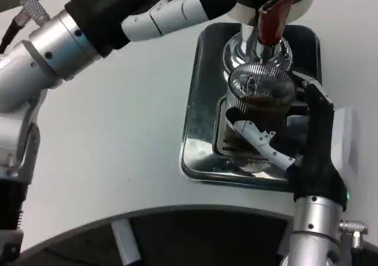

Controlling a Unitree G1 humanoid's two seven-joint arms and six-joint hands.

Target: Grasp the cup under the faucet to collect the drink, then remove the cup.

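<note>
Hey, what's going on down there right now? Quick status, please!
Right robot hand wrapped around the cup. Left robot hand up at the faucet, grip unclear. Cup held above the tray, under the faucet. Nothing in the way.

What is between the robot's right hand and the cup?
Nothing visible. The right hand already wraps its fingers around the cup, which is held above the shiny tray beneath the faucet.
</note>
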